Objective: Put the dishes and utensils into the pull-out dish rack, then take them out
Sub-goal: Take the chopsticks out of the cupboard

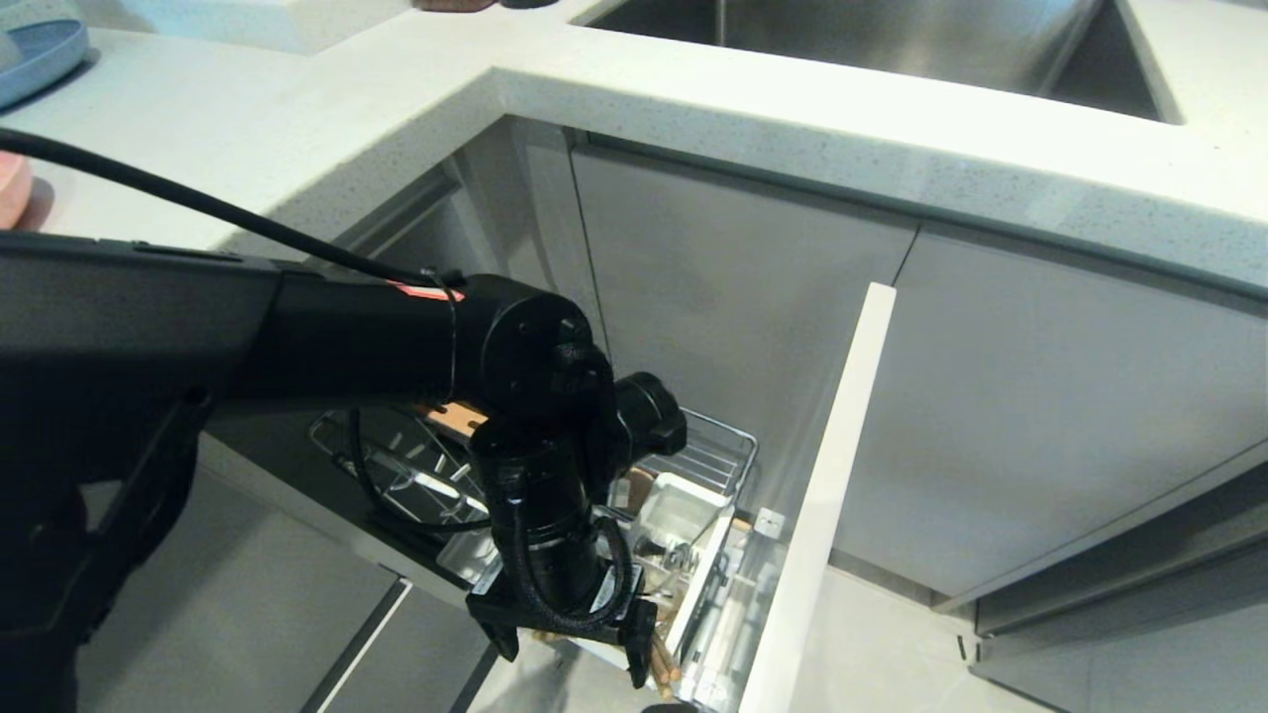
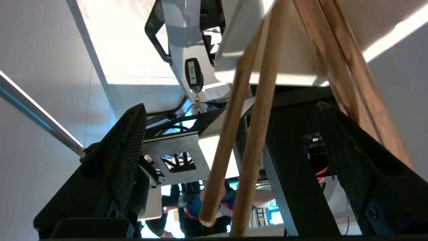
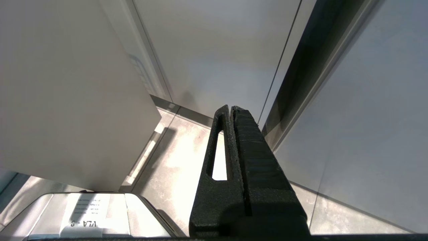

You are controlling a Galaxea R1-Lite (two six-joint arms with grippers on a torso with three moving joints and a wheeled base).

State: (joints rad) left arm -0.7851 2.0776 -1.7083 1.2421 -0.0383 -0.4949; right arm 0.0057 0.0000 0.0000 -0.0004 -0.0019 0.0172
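Left gripper (image 1: 584, 649) hangs over the chrome wire pull-out dish rack (image 1: 708, 451), at its white plastic utensil caddy (image 1: 684, 515). Wrist view: fingers (image 2: 123, 157) spread wide, thin light wooden chopsticks (image 2: 249, 134) standing lengthwise between them, untouched. Right gripper (image 3: 230, 140) is pressed together, parked by the cabinet.

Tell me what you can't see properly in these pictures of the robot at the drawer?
- Dish rack, head view: mostly hidden behind the left arm.
- Left gripper, head view: the wrist covers part of it, but not its fingertips.
- Chopsticks, left wrist view: tops cut off by the edge; touching the open fingers or not, unclear.
- Blue plate, head view: cut off at the corner.
- Right gripper: shut, shown only in the right wrist view.
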